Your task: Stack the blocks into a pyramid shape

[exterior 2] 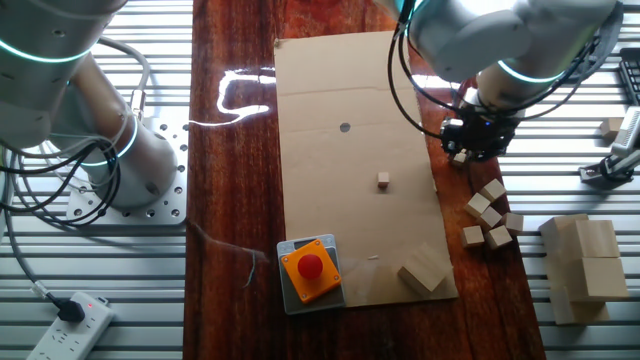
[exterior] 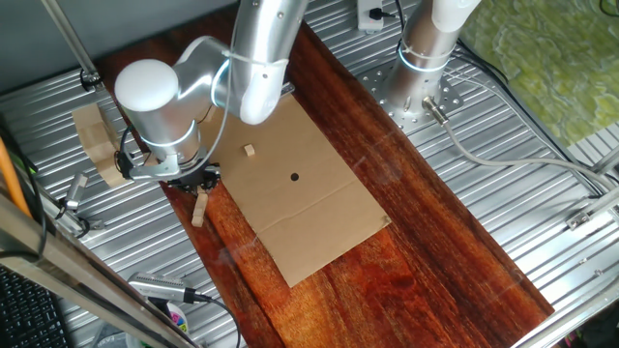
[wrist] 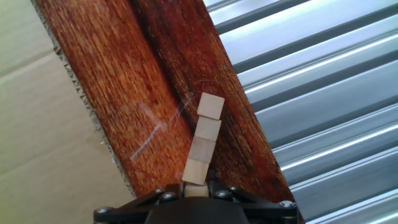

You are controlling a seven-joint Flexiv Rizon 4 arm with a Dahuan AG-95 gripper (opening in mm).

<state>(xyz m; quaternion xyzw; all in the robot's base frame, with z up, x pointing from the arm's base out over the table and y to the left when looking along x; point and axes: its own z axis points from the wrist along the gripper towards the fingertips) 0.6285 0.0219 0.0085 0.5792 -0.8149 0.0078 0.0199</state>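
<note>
In the hand view the pincer (wrist: 198, 188) is seen at the bottom edge, its jaws drawn in on a small pale wooden cube (wrist: 196, 172). Beyond that cube four more cubes (wrist: 207, 127) are lined up end to end in a slightly crooked row running away from the pincer over the dark red wooden board (wrist: 155, 81). The row lies close to the board's edge, where the ribbed metal bench (wrist: 323, 93) begins. On the other side of the row the corrugated edge of a cardboard sheet (wrist: 43, 124) is laid on the board.

In the other fixed view the pincer (exterior 2: 470, 150) is held low, just off the cardboard's (exterior 2: 350, 150) right edge. A loose cluster of cubes (exterior 2: 490, 212) is scattered nearby on the board, and a single cube (exterior 2: 383, 180) is set alone on the cardboard, well apart from the rest. A larger wooden block (exterior 2: 424, 272) is placed at the cardboard's near corner, beside a red push button on an orange box (exterior 2: 310, 268). A stack of big pale wooden slabs (exterior 2: 582, 268) rests on the bench.

In one fixed view the arm (exterior: 193, 87) is bent over the board's left edge, and the lone cube (exterior: 249, 150) is seen on the cardboard.
</note>
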